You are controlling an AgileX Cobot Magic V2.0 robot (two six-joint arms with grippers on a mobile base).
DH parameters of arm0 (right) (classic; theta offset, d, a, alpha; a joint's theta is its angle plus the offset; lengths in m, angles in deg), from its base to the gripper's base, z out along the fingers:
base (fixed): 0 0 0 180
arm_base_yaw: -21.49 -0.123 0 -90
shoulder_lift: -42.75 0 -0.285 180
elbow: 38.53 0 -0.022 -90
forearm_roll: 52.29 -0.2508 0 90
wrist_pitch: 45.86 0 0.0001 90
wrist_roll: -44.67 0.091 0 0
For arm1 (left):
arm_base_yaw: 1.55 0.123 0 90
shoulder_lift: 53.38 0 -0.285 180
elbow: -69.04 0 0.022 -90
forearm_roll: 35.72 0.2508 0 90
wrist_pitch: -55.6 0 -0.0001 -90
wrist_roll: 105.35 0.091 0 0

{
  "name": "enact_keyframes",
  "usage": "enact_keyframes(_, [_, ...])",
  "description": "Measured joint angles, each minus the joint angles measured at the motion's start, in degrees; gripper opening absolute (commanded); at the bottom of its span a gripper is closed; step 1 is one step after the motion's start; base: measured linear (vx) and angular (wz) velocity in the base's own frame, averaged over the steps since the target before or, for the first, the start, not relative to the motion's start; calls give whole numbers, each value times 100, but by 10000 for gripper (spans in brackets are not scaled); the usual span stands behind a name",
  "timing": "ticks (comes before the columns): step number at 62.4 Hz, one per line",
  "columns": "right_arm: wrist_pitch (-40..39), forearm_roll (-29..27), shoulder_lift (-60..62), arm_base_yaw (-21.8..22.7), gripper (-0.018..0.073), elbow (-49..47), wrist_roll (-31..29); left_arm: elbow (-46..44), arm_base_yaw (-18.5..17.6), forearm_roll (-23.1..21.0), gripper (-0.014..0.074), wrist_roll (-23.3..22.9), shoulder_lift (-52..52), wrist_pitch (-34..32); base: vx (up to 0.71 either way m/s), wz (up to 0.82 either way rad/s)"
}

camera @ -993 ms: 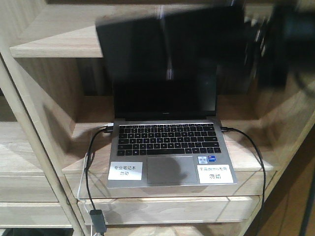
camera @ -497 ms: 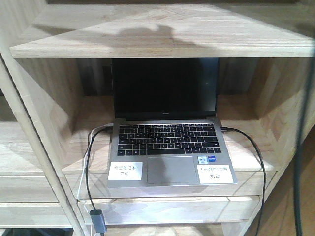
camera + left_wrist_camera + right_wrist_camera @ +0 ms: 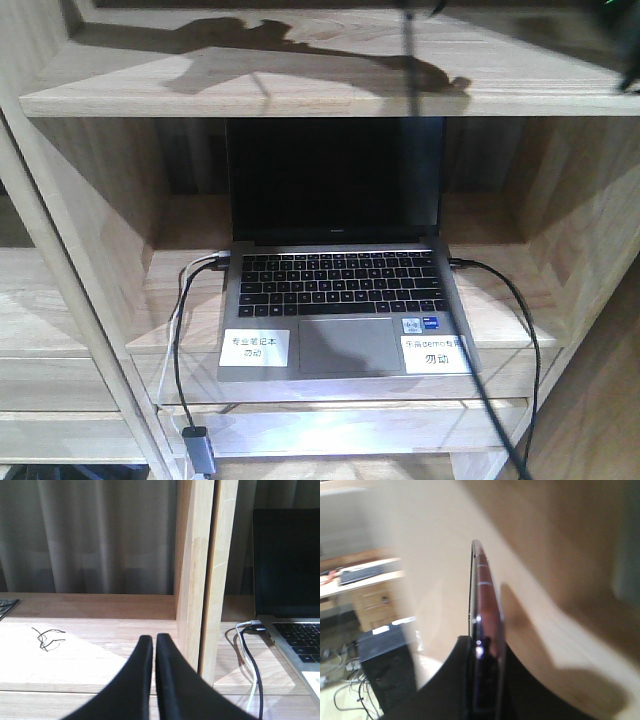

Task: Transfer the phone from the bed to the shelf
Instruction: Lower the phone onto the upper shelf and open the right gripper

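**Left pressed closed, right clamped**

The left end effector (image 3: pixel 154 645) points forward, its two black fingers (image 3: pixel 134 680) pressed together with nothing between them. The right end effector (image 3: pixel 482 652) clamps the phone (image 3: pixel 485 610) edge-on, its view blurred.

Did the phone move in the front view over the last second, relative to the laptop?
Yes. It hung blurred before the laptop lid, then rose out of frame; a shadow and a blurred cable cross the upper shelf board.

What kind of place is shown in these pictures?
Probably a furnished demo or showroom space. A pale wooden shelf holds an open laptop with paper notices stuck beside its touchpad, one reading "demo", and a grey curtain hangs behind.
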Motion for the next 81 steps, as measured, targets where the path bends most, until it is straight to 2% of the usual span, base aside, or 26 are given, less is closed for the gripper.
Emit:
enact_keyframes(20, [-213, -32, -556, -17, 16, -26, 19, 0, 0, 0, 1, 0, 0, 0, 0, 0])
enact_keyframes(31, [-322, 42, -561, -22, 89, -26, 49, 0, 0, 0, 1, 0, 0, 0, 0, 0])
enact_keyframes(37, [-389, 98, -561, -22, 171, -26, 61, 0, 0, 0, 1, 0, 0, 0, 0, 0])
enact_keyframes(52, [-616, 222, -561, -22, 490, -26, 285, 0, 0, 0, 1, 0, 0, 0, 0, 0])
enact_keyframes(61, [-706, 324, -561, -22, 630, -26, 379, 0, 0, 0, 1, 0, 0, 0, 0, 0])
enact_keyframes(67, [-731, 372, -561, -22, 646, -26, 405, 0, 0, 0, 1, 0, 0, 0, 0, 0])
enact_keyframes(81, [-749, 457, -549, -22, 597, -26, 446, 0, 0, 0, 1, 0, 0, 0, 0, 0])
